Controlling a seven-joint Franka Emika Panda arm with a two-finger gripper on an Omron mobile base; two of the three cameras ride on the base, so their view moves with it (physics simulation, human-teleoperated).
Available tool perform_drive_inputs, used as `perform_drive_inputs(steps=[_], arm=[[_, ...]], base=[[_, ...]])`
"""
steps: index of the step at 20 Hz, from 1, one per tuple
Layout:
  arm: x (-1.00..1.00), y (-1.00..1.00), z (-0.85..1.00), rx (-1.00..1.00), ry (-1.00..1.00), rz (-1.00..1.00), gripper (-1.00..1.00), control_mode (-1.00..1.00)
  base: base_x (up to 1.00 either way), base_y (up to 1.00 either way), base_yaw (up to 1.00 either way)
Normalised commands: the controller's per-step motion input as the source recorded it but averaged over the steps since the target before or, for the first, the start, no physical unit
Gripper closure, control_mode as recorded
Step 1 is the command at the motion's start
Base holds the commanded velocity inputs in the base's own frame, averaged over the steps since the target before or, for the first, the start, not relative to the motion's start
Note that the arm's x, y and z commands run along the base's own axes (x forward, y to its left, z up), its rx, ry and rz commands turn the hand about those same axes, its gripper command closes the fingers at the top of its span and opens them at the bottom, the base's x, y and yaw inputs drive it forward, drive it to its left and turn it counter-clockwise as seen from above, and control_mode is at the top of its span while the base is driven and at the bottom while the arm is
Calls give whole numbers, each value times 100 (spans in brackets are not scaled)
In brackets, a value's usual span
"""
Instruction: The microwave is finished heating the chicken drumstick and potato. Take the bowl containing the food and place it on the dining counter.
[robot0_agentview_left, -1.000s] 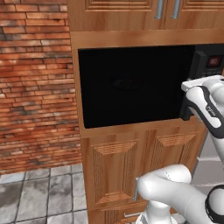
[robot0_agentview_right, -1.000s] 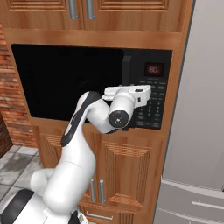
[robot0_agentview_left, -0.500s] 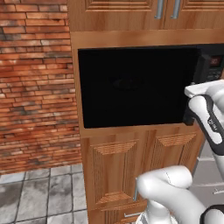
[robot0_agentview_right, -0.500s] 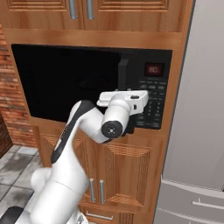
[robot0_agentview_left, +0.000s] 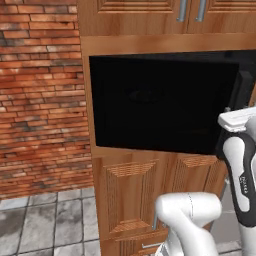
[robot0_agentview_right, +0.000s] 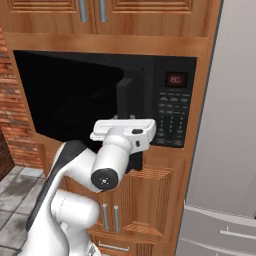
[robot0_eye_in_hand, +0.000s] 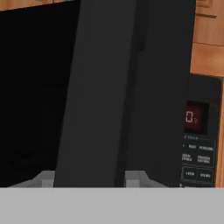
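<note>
My gripper (robot0_eye_in_hand: 89, 178) straddles the microwave (robot0_agentview_right: 107, 97) door's black bar handle (robot0_eye_in_hand: 98, 87) — fingers on either side. The door stands slightly ajar. I'm clenched on the handle.

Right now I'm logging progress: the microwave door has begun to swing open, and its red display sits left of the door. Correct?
Not quite. The microwave door has begun to swing open, but the red display sits right of the door, above the keypad, as the right base view shows.
</note>
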Motion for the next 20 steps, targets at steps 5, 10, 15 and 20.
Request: perform_drive_inputs(steps=[5, 10, 15, 20], arm=[[-100, 1, 8, 0, -1, 6, 100, -100], [-100, 11, 13, 0, -3, 8, -100, -100], [-100, -3, 14, 3, -3, 9, -100, -100], [-100, -47, 20, 15, 0, 1, -100, -100]], base=[[0, 0, 0], [0, 0, 0], [0, 0, 0], [0, 0, 0]])
